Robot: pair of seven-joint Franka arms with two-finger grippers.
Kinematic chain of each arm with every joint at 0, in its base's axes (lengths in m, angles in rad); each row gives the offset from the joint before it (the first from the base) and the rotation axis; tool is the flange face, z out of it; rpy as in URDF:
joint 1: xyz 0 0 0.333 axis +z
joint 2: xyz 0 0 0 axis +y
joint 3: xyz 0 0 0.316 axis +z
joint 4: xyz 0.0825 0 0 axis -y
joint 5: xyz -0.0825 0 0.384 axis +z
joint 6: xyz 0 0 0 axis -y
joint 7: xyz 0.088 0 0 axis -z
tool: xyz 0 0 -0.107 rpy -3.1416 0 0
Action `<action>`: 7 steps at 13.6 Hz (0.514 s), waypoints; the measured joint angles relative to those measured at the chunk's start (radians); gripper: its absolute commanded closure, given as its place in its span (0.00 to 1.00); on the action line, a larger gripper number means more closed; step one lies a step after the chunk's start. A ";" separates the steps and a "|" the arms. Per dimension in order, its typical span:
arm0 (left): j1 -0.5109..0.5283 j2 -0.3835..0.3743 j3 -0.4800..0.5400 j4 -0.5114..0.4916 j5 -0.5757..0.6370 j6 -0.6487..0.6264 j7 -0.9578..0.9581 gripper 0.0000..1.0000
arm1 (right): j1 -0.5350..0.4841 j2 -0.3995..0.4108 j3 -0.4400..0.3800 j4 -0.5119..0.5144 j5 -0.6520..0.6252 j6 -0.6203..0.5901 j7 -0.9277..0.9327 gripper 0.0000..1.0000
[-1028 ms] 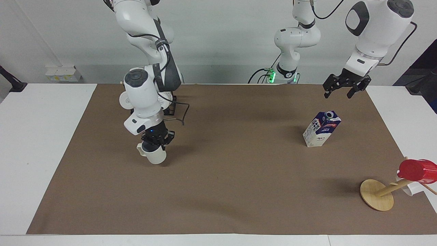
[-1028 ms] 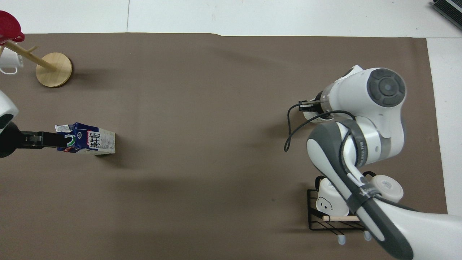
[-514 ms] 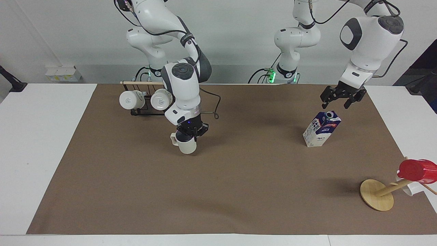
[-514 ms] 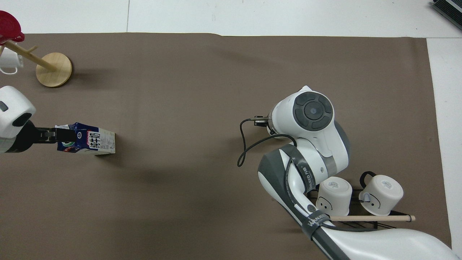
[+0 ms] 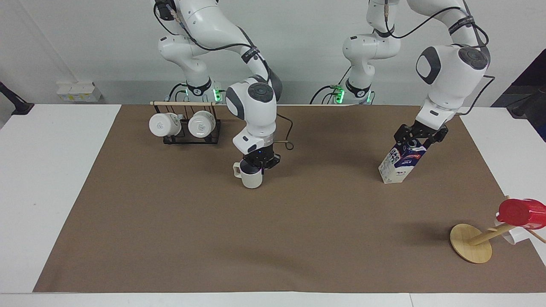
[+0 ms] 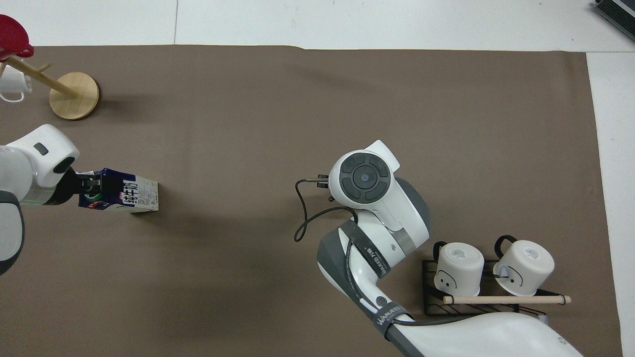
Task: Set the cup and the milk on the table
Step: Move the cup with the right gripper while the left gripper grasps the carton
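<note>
Since a second ago the right arm has carried the cup toward the table's middle, uncovering the rack, and the left gripper has dropped from the air onto the milk's top.

Table (image 5: pixel 51 179): white top, brown mat (image 5: pixel 298 238) over most of it.

Right arm: reaches in from its base and bends down over the mat's middle. Right gripper (image 5: pixel 258 164) points down, fingers closed on the rim of the cup (image 5: pixel 251 178). Cup upright, handle toward the right arm's end; base at or just above the mat, cannot tell which. In the overhead view the arm hides the cup.

Left arm: left gripper (image 5: pixel 417 137) sits at the top of the milk (image 5: pixel 401 162), fingers either side of the gable around the cap; whether they press it, cannot tell. Milk stands on the mat toward the left arm's end.

Rack (image 5: pixel 187 137): black wire, wooden bar, near the right arm's base; two white mugs (image 5: pixel 161 124) hang on it.

Wooden stand (image 5: pixel 471 249): farthest from the robots, at the left arm's end, upright; red cup (image 5: pixel 521 212) on its peg.
</note>
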 measured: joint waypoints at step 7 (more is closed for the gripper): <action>0.021 0.005 0.005 0.000 0.000 0.019 0.037 0.42 | 0.054 0.014 0.000 0.016 0.000 -0.003 0.035 0.89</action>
